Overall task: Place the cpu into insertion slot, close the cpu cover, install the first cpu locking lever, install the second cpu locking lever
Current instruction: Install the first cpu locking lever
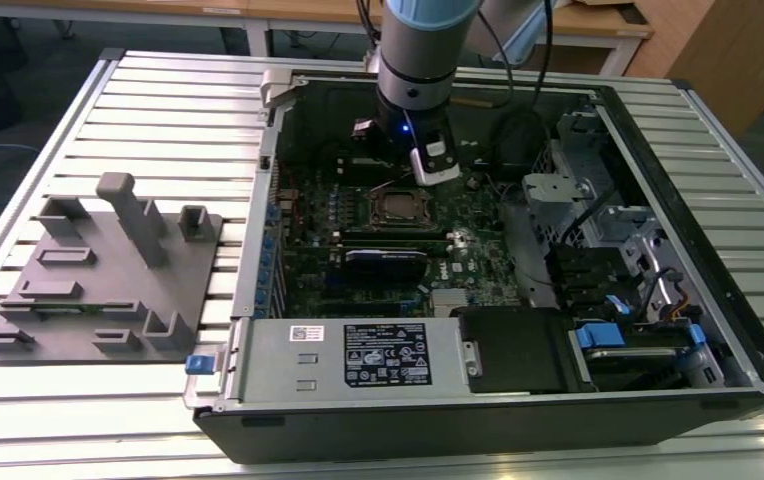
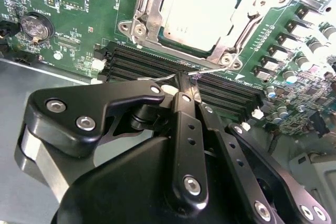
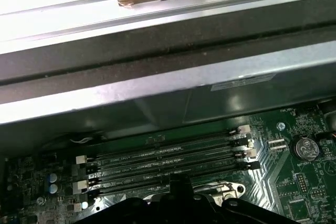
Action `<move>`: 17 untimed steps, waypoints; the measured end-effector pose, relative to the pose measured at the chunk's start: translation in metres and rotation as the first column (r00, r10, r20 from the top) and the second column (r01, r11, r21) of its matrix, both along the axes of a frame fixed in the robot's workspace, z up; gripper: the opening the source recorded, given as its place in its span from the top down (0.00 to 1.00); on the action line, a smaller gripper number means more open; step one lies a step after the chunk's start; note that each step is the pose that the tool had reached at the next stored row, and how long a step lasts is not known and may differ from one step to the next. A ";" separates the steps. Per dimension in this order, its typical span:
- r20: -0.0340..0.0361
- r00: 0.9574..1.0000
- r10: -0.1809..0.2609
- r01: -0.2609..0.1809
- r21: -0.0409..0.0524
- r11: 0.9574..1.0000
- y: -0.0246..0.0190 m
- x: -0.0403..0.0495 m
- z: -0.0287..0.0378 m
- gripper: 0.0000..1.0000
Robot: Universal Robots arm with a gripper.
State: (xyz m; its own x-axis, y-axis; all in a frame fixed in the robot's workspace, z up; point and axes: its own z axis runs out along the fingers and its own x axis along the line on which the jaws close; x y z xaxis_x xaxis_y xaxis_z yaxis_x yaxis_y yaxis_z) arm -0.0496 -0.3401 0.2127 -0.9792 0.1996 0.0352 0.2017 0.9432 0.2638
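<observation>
The cpu (image 2: 199, 11), a dull silver square, lies in the insertion slot (image 1: 400, 208) on the green motherboard. The cpu cover (image 2: 144, 11), a silver frame, lies flat around it. A thin wire locking lever (image 2: 218, 68) runs along the socket edge nearest the memory slots. My gripper (image 2: 185, 83) hangs just above that edge with its black fingers (image 2: 181, 124) pressed together, tips right at the lever's end; whether they touch it I cannot tell. In the exterior view the gripper (image 1: 436, 172) sits just behind the socket. Its dark tip (image 3: 181, 182) also pokes into the first wrist view.
Long black memory slots (image 2: 142, 64) lie between the gripper and the socket. A coin battery (image 2: 34, 26) sits on the board nearby. The case's power supply (image 1: 355, 355) and drive cage (image 1: 622, 250) bound the board. A grey fixture (image 1: 102, 270) stands on the table at the exterior view's left.
</observation>
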 end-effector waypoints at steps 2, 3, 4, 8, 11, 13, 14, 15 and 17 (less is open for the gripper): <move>0.000 1.000 -0.005 0.005 0.000 1.000 0.0001 0.0001 -0.0009 0.90; 0.001 1.000 -0.013 0.013 -0.001 1.000 0.0000 0.0000 -0.0018 0.90; 0.001 1.000 -0.021 0.021 -0.002 1.000 0.0000 0.0000 -0.0028 0.90; 0.003 0.999 -0.055 0.055 -0.005 0.998 0.0007 0.0000 -0.0064 0.90; 0.003 0.997 -0.077 0.077 -0.006 0.997 0.0017 0.0002 -0.0082 0.90; 0.003 0.996 -0.094 0.094 -0.006 0.996 0.0020 0.0010 -0.0090 0.90; 0.003 0.995 -0.102 0.102 -0.006 0.995 0.0022 0.0014 -0.0094 0.90; 0.003 0.994 -0.110 0.110 -0.007 0.994 0.0024 0.0019 -0.0098 0.90; 0.003 0.992 -0.126 0.126 -0.009 0.992 0.0028 0.0029 -0.0104 0.90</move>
